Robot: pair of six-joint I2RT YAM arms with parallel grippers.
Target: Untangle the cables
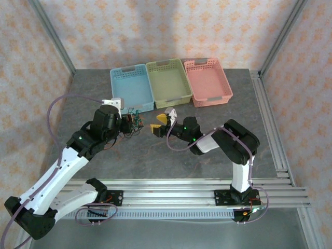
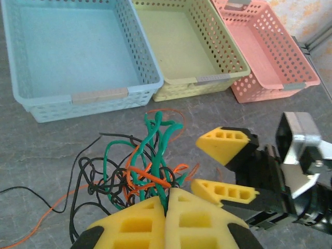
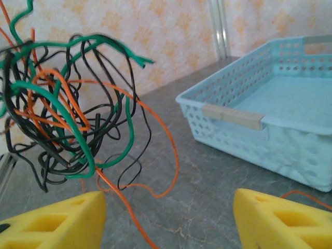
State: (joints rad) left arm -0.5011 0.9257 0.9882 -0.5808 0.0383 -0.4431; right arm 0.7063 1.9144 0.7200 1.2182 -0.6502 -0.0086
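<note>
Left hand (image 2: 167, 203) is clamped on the cables (image 2: 148, 166) — pads together, a green strand pinched between them, the knot bunched just beyond its tips. Right hand (image 2: 198, 163) stands jaws apart, gripping nothing, just beside the knot on its right flank — the free hand for the pull, by my judgement. Loose orange and black strands trail left across the counter (image 2: 41, 155). Blue basket (image 2: 67, 57) lies beyond.

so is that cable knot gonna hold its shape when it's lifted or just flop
Probably floppy: the cables are thin, in loose loops, with ends trailing on the table. Likely light too. Tugging the green strand in the left gripper would probably drag the rest, since they interlace.
</note>
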